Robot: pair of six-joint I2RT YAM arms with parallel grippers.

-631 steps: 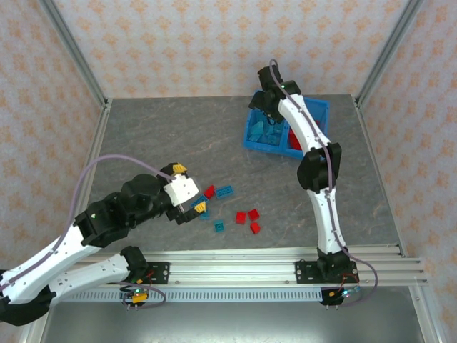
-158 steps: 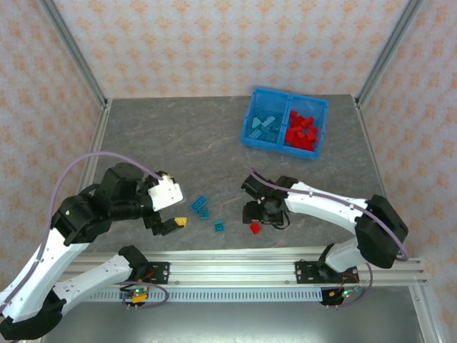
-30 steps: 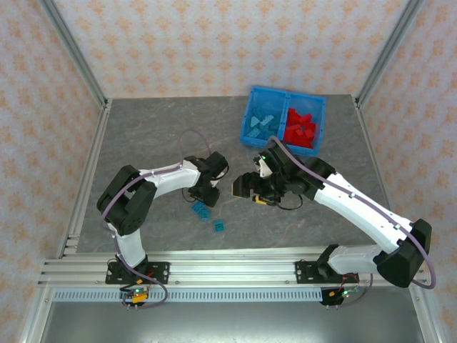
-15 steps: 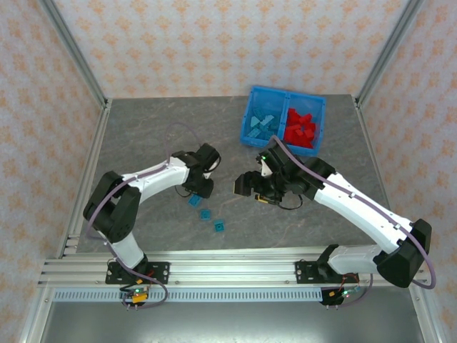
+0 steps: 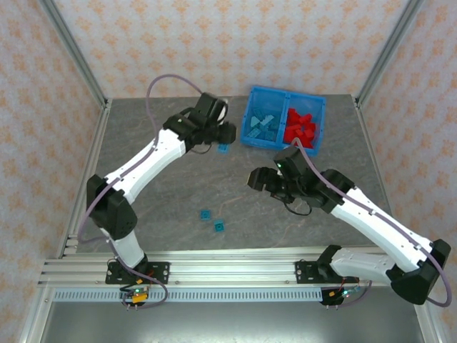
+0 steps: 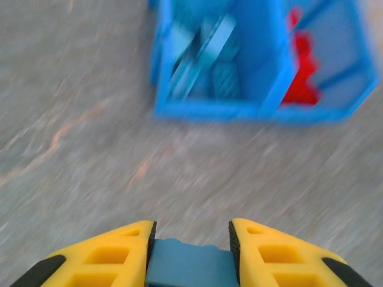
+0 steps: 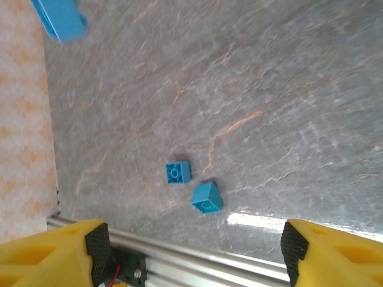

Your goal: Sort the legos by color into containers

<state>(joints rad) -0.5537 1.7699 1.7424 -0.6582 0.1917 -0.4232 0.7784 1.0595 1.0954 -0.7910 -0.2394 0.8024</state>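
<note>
1. Overhead: the left gripper [image 5: 223, 138] hangs just beside the bin's [image 5: 247, 123] left wall, pinching a teal brick [image 5: 223, 148]. The right gripper [image 5: 255, 179] hovers mid-table, apart from two loose teal bricks [image 5: 206, 214].
2. Left wrist: yellow fingers [image 6: 108, 257] clamp the teal brick [image 6: 188, 263]. The bin [image 6: 239, 111] ahead holds teal pieces on the left and red bricks [image 6: 302, 66] on the right.
3. Right wrist: the jaws stand wide with nothing between them, and the loose teal bricks [image 7: 178, 172] lie on the table [image 7: 287, 107].

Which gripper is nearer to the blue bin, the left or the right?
Left. The left gripper, shut on a teal brick, is just beside the left wall of the bin. The right gripper, open, is farther off, on its near side.
</note>
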